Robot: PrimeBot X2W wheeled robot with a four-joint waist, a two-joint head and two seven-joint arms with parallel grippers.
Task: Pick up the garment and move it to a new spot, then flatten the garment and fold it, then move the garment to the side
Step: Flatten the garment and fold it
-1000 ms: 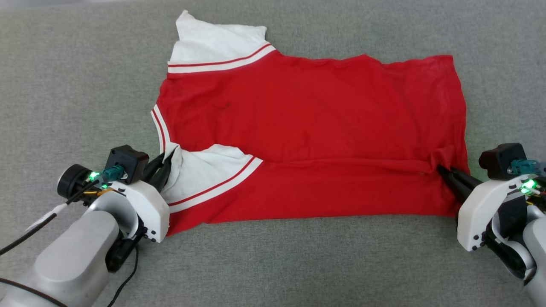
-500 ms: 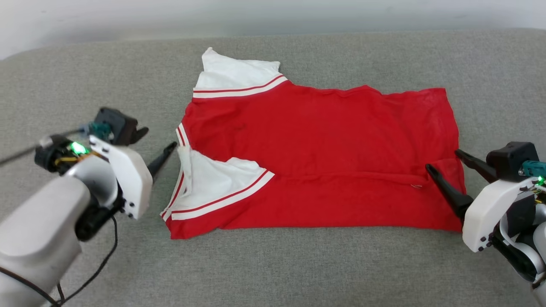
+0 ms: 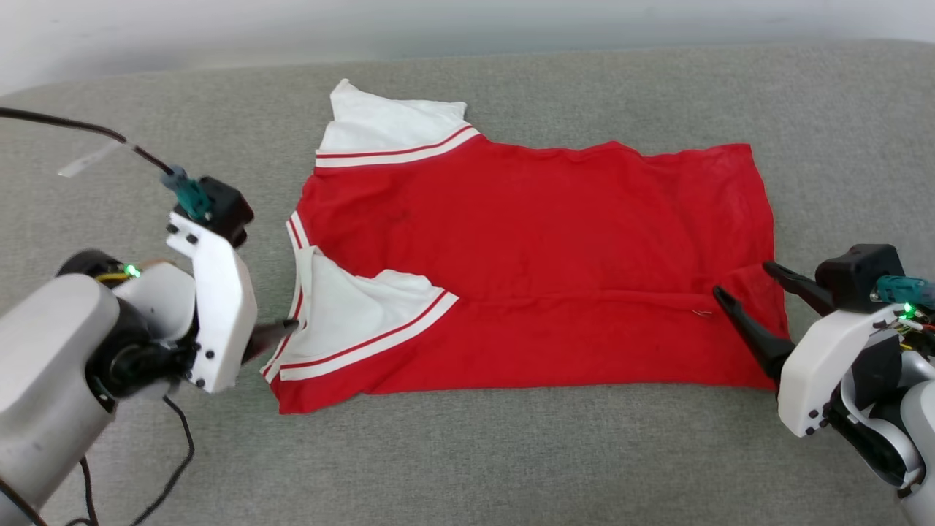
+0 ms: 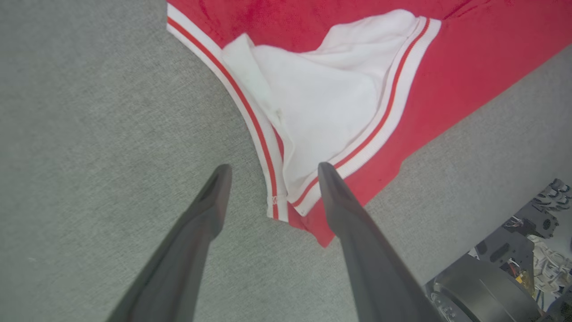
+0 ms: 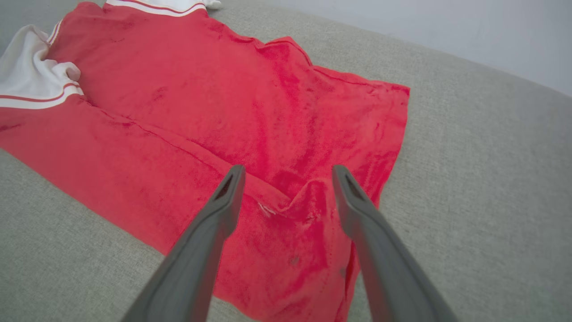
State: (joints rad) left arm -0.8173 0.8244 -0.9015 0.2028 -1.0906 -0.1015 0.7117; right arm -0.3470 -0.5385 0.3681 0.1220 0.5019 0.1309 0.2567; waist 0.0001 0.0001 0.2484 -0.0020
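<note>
The garment (image 3: pixel 533 248) lies spread on the grey surface with its collar end to the left. Its near long edge is folded up over the body, and a white sleeve (image 3: pixel 350 310) lies on the fold. No lettering shows. My left gripper (image 3: pixel 283 330) is open at the garment's near left corner. In the left wrist view the left gripper (image 4: pixel 273 172) straddles the striped trim (image 4: pixel 268 161) without holding it. My right gripper (image 3: pixel 745 281) is open just above the right hem. In the right wrist view the right gripper (image 5: pixel 289 172) has a small red pucker (image 5: pixel 308 197) between its fingers.
The grey padded surface (image 3: pixel 511 460) reaches past the garment on all sides. A pale wall (image 3: pixel 467 25) runs along its far edge. A black cable (image 3: pixel 88 131) arcs from my left wrist. Robot base hardware (image 4: pixel 514 273) shows beyond the surface's near edge.
Both grippers were shut on the folded edge a second ago and have since let go. The left gripper swung out, then ended up higher, over the near sleeve corner. The camera also shifted.
</note>
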